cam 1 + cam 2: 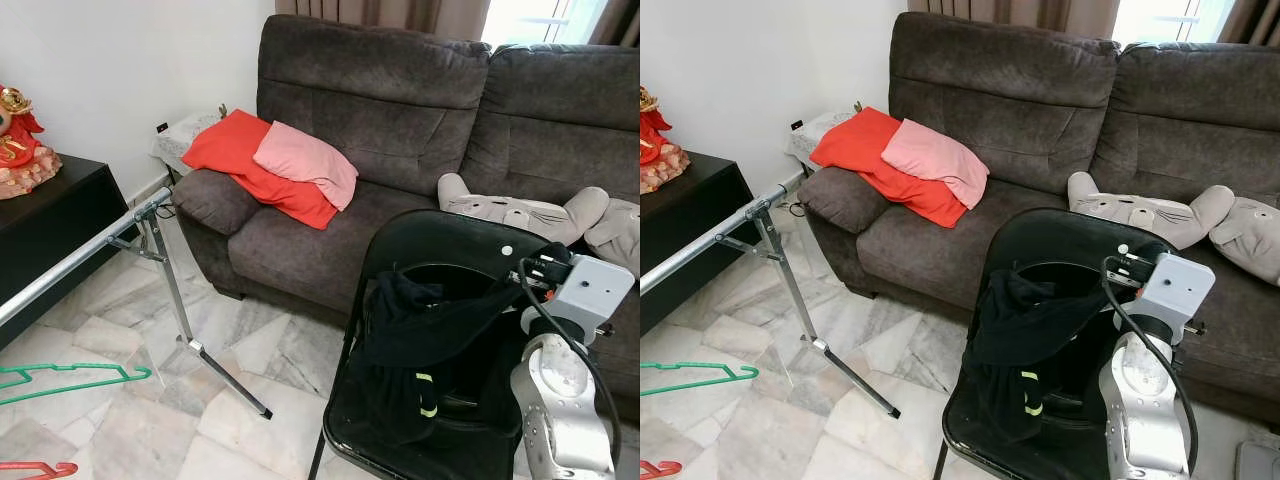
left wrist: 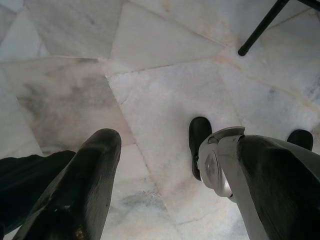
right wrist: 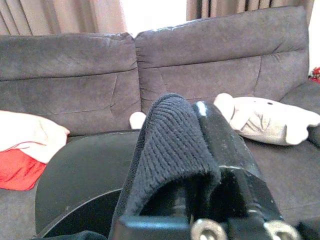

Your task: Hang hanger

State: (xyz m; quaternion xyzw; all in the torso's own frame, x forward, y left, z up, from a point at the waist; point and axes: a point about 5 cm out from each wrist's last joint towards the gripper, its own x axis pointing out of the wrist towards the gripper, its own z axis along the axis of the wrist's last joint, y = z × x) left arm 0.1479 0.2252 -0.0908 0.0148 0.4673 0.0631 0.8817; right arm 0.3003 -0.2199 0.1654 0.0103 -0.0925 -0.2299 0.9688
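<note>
right tool [image 3: 200,150] — clenched on black garment [image 1: 420,330] | over black chair [image 1: 440,240] | left tool [image 2: 165,165] — released, above floor [image 2: 165,90]

Daylight comes in thru the window [image 1: 525,18] behind the sofa [image 1: 400,110]; it's blown out white w/ glare. Room evenly bright, head views sharp, no motion blur. Soft shadows under the sofa and on the marble floor [image 2: 165,100]. Right wrist view: close dark fabric [image 3: 167,145] out of focus, sofa behind slightly soft.

A red hanger [image 1: 38,468] above the floor [image 1: 120,430] is cut off by the picture's bottom edge, and dark cloth [image 3: 165,150] hides the right tool's [image 3: 200,165] fingertips.
</note>
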